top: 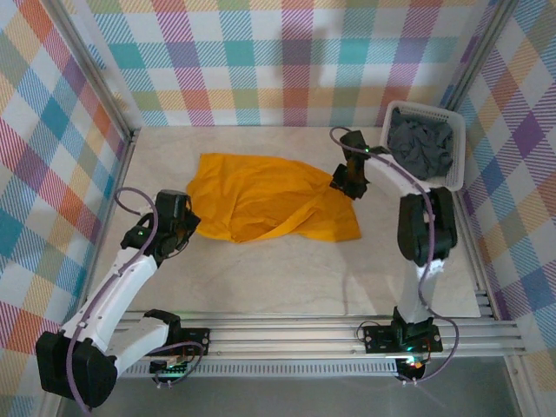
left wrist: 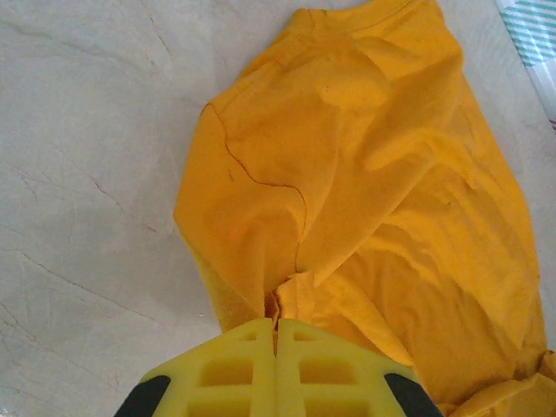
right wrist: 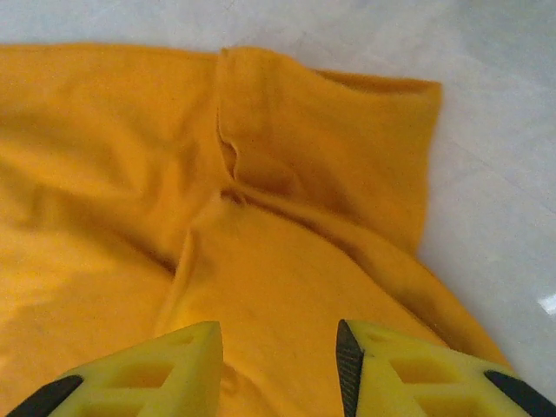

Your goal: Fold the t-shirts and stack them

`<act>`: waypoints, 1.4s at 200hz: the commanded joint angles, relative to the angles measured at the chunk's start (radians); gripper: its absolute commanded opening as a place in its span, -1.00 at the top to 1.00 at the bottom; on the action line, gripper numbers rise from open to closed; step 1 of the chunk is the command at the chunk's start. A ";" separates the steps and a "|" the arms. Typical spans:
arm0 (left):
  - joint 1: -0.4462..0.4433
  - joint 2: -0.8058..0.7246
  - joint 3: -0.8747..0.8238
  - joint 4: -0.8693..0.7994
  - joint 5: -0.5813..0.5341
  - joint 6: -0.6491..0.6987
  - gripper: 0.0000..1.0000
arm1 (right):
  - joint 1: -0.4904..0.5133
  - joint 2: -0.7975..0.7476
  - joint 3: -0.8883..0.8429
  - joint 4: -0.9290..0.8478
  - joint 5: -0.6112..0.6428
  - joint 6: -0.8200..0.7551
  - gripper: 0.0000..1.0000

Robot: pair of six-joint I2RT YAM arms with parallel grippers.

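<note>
The orange t-shirt [top: 261,204] looks mid-spread for folding: left pincer [left wrist: 276,323] clamps its edge, right pincer [right wrist: 278,334] gapes above and must take hold.

From above, each wrist covers its own fingertips at the left and right edges of the orange t-shirt [top: 261,204]. How many grey t-shirts [top: 421,143] make up the heap in the basket [top: 458,178] cannot be told. The pressed-together fingers of the left end effector [left wrist: 277,323] hold cloth between them. The picture's lower edge cuts off the right end effector [right wrist: 278,334].
</note>
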 commanded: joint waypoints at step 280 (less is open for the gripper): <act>-0.006 0.013 0.061 0.028 -0.008 0.050 1.00 | -0.014 0.431 0.612 -0.467 -0.030 0.745 0.22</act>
